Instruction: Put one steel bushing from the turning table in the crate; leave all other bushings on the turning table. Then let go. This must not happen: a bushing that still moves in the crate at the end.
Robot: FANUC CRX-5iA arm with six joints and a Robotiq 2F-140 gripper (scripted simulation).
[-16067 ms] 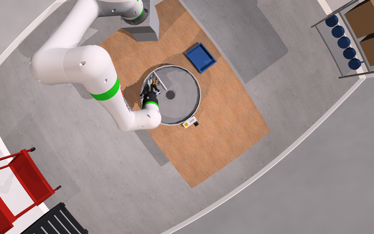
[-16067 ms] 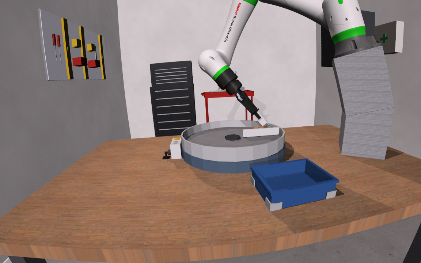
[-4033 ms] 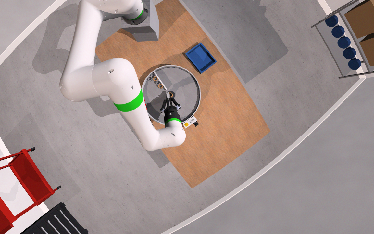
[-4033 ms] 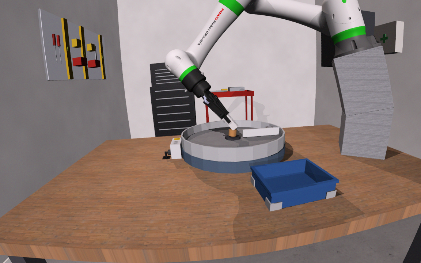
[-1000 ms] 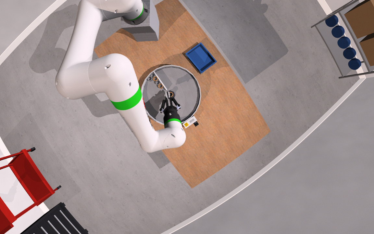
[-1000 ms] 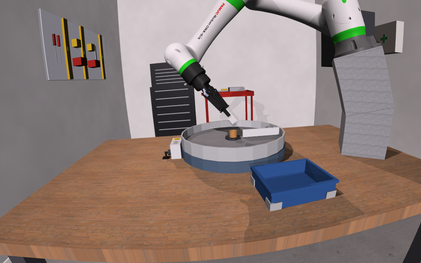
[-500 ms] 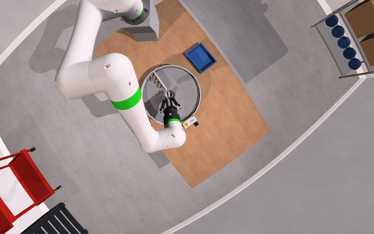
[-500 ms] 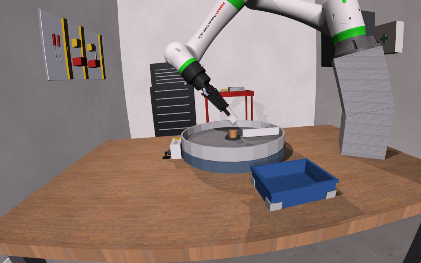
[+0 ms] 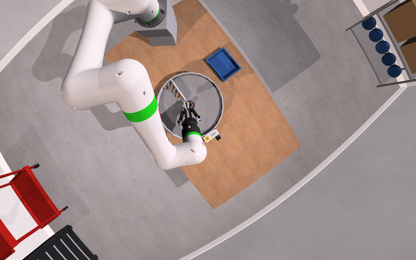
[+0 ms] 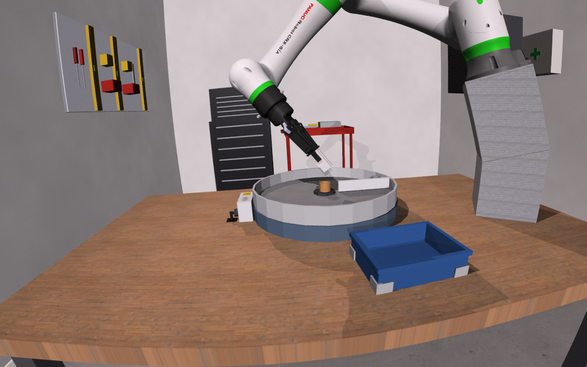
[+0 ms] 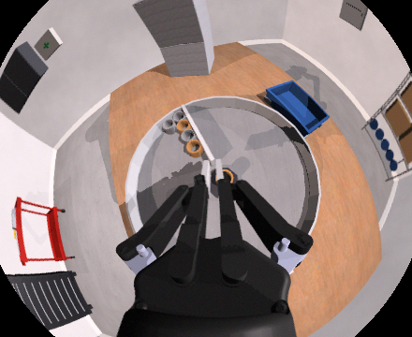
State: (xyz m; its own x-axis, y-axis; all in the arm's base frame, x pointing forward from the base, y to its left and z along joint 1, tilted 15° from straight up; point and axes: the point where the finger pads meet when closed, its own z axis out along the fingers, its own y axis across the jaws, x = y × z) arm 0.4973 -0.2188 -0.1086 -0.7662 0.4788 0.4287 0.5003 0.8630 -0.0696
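The round grey turning table [image 9: 190,103] stands mid-bench. A brass-coloured bushing [image 10: 324,185] stands upright at its centre; it also shows in the top view [image 9: 189,104] and in the wrist view [image 11: 227,176]. Behind a white divider bar [image 10: 363,183], near the rim, lie more bushings: grey steel ones [image 11: 169,125] and orange ones [image 11: 194,146]. My gripper [image 10: 327,168] is tilted, its fingertips a little above and beside the centre bushing. Its fingers are a little apart with nothing between them in the wrist view [image 11: 213,168]. The blue crate [image 10: 409,253] is empty on the bench beside the table.
A white control box [image 10: 244,206] sits against the turning table's rim. The arm's grey pedestal [image 10: 507,146] stands at the bench's back right. A red cart and a black cabinet stand behind the bench.
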